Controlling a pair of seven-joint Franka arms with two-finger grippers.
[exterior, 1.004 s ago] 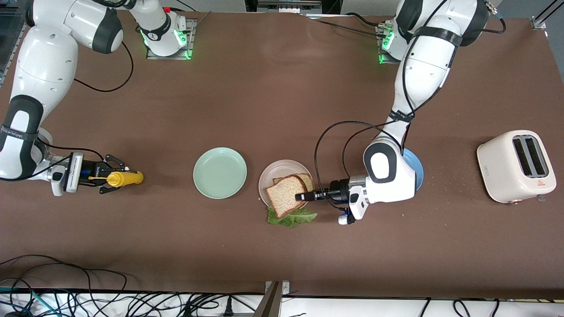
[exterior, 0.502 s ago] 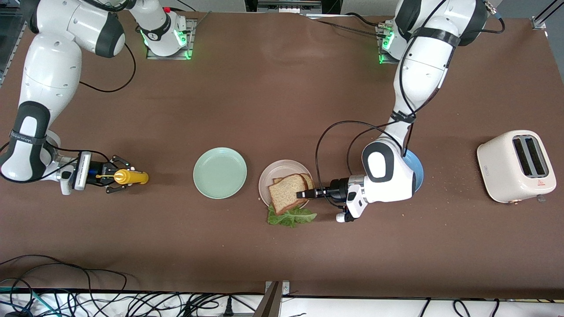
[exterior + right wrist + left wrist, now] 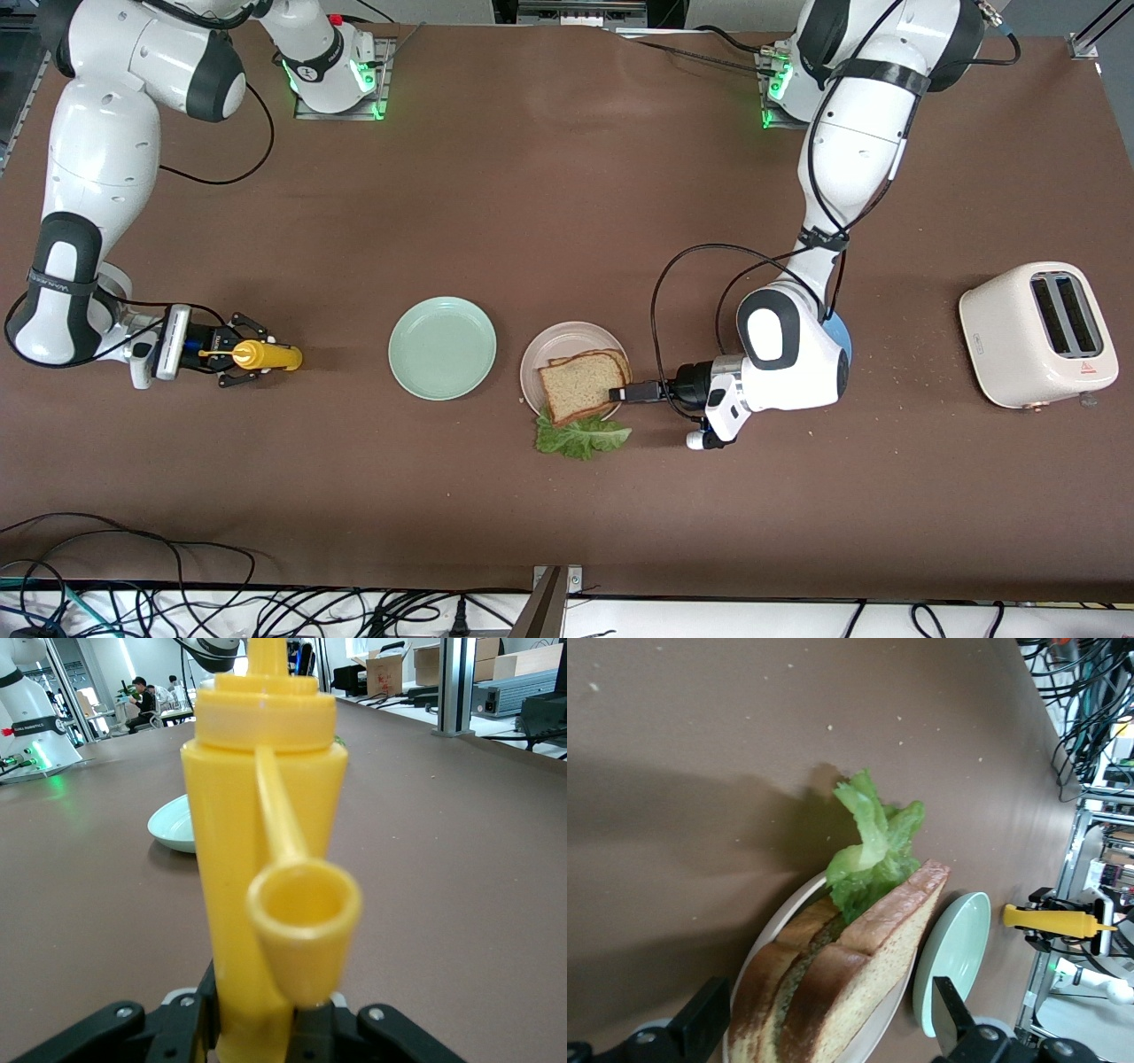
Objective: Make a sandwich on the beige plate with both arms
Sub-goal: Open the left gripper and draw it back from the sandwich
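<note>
The sandwich point(image 3: 578, 388) lies on the beige plate point(image 3: 558, 337): two brown bread slices stacked, with lettuce point(image 3: 580, 437) sticking out over the rim toward the front camera. My left gripper point(image 3: 620, 392) is low at the sandwich's edge, open. In the left wrist view its fingers point(image 3: 700, 1023) stand apart on either side of the sandwich point(image 3: 859, 983), with the lettuce point(image 3: 873, 846) on the plate point(image 3: 769, 935). My right gripper point(image 3: 237, 354) is shut on a yellow squeeze bottle point(image 3: 270, 356), held upright low over the right arm's end of the table. The right wrist view shows that bottle point(image 3: 266, 859) in the gripper point(image 3: 266, 1028).
A mint green plate point(image 3: 443, 347) sits beside the beige plate, toward the right arm's end. A blue plate point(image 3: 840, 341) is mostly hidden under the left arm. A cream toaster point(image 3: 1036, 335) stands at the left arm's end. Cables run along the table's near edge.
The top slice, held tilted up before, now lies flat on the lettuce and lower slice, and the left gripper has opened. The right arm lowered the bottle a little.
</note>
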